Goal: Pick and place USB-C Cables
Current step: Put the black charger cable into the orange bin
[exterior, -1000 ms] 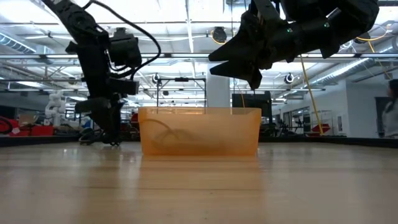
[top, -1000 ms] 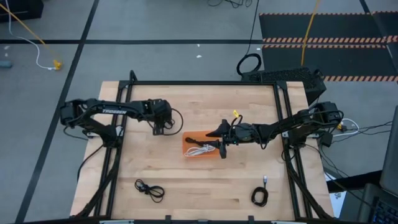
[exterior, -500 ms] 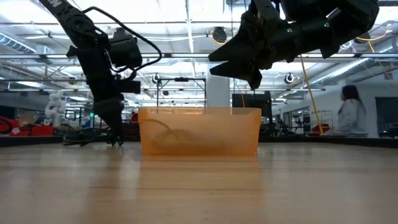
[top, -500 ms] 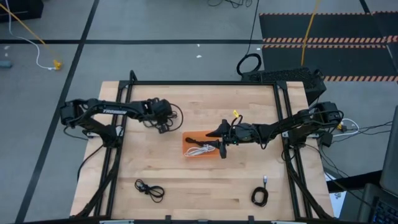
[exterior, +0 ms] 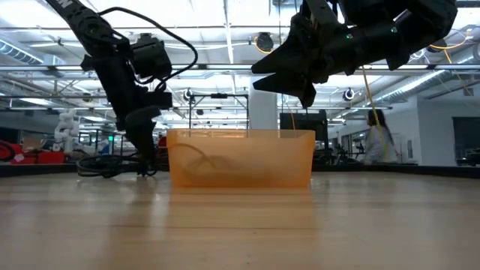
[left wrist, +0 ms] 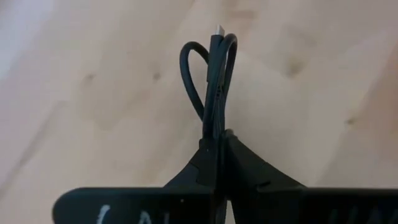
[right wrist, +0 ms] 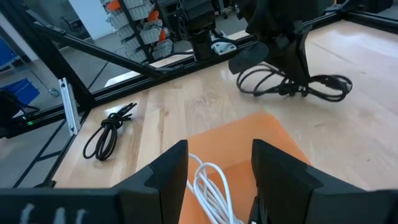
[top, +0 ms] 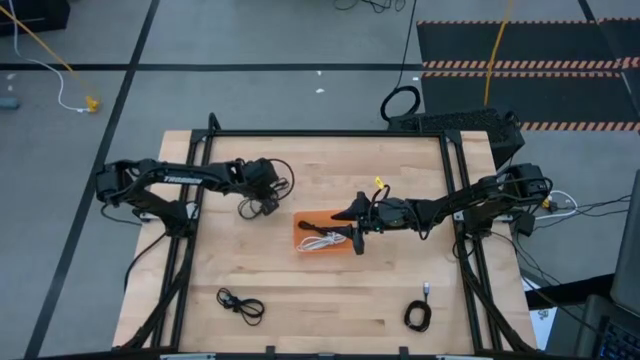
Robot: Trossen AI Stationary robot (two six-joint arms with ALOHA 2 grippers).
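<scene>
A black USB-C cable [top: 248, 208] lies in a loose coil on the wooden table left of the orange tray [top: 306, 219]. My left gripper [top: 262, 203] is down on it and shut on its strands. A white cable [top: 318, 240] lies inside the tray. My right gripper [top: 356, 232] hovers open above the tray's right end, with nothing between its fingers [right wrist: 166, 169]. Two more black cable coils rest on the table near the front edge, one at the left [top: 240, 303] and one at the right [top: 417, 315]. My left gripper pinches several strands of the black cable's coil [left wrist: 214, 127] between its two fingers. The fingers come from above, slanting down. The end of a loop and a plug [left wrist: 217, 32] stick out beyond the fingertips. The rest of the coil [right wrist: 323, 87] lies slack on the table.
A black metal frame [top: 330, 134] borders the table's far and side edges. The tray's translucent orange wall [exterior: 240, 159] stands between the two arms in the low view. Bare wood lies between the tray and the front cables. A person walks in the room behind [exterior: 375, 142].
My left gripper has shut and taken hold of the black cable's strands. It has tipped, and its fingertips have shifted slightly toward the tray. The cable's coil now trails on the table on the gripper's left side.
</scene>
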